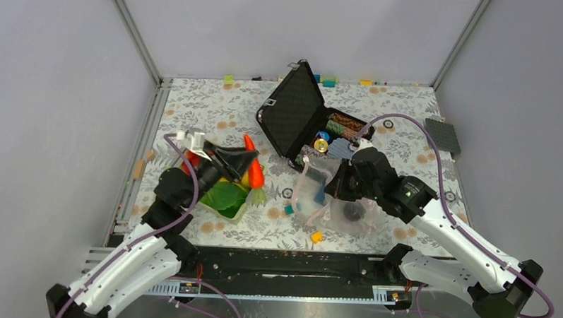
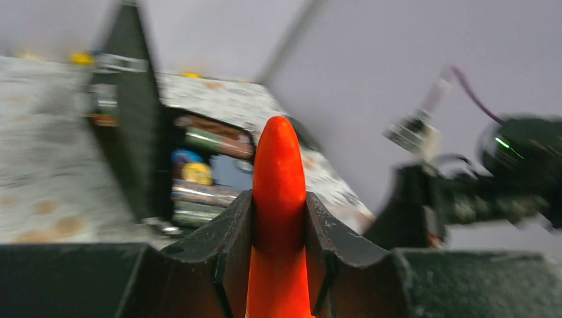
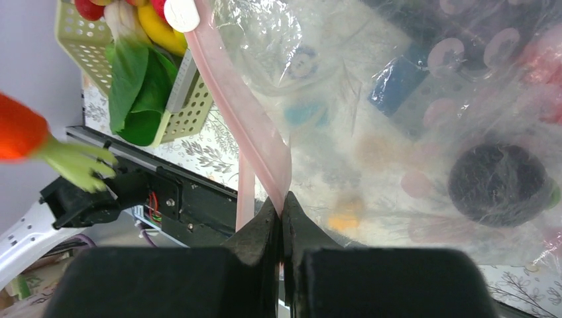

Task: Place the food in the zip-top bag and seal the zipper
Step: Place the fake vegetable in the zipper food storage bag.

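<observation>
Showing a two-arm workcell at one moment, seen from overhead and from both wrists. The left gripper (image 1: 246, 160) is clamped on the orange carrot (image 1: 255, 176); in the left wrist view its two fingers (image 2: 228, 238) press against either side of the carrot's body (image 2: 278, 159), the rounded tip projecting beyond them. From above, the carrot lies along the right rim of the light green basket (image 1: 234, 212), tip toward the far wall, pale green top toward the arm bases.

The right gripper (image 3: 281, 215) has its jaws pressed together on the zipper (image 3: 245, 112), the pale pink strip along the mouth of the zip-top bag (image 3: 371, 132). From the pinch the strip runs up and away toward the basket (image 3: 192, 112). The bag lies crumpled on the patterned table (image 1: 217, 107), in front of the open black case (image 1: 294, 113) and to the right of the basket. Its mouth is not sealed along the visible length.

Inside the bag, the dark round fruit (image 3: 497, 185) rests near the lower right of the right wrist view. The green leaf (image 3: 136, 86) and yellow banana (image 3: 159, 30) sit in the basket. Poker chips (image 1: 343, 124) fill the case. A small orange block (image 1: 317, 236) lies on the table just beside the bag's near edge.
</observation>
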Tool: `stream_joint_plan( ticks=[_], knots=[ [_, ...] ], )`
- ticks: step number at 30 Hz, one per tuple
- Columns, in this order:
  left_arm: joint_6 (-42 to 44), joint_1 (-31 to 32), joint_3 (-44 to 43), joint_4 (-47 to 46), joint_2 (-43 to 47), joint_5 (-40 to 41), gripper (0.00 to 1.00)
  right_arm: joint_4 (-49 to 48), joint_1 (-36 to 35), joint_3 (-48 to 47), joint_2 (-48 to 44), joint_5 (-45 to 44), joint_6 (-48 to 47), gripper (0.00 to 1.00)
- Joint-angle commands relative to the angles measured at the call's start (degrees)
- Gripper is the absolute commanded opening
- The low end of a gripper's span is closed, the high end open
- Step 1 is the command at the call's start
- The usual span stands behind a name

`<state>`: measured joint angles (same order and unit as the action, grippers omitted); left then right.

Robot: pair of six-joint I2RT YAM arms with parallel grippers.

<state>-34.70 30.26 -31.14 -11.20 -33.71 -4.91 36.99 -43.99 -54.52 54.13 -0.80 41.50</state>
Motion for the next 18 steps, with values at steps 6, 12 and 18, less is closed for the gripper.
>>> stream_joint_plan(
  ticks=[6, 12, 18],
  knots=[
    [4.3, 22.7, 4.3, -29.1, -10.2, 6.6, 0.0, -9.1, 0.5, 3.5, -2.0, 5.5, 7.4, 0.0],
    [9.4, 30.7, 3.1, -35.9, -17.4, 17.9, 0.0, -11.5, 0.6, 4.3, -2.8, 9.2, 9.7, 0.0],
    [14.1, 35.1, 1.7, -40.0, -24.5, 28.2, 0.0, -13.7, 0.5, 4.7, -3.9, 12.1, 11.1, 0.0]
  ],
)
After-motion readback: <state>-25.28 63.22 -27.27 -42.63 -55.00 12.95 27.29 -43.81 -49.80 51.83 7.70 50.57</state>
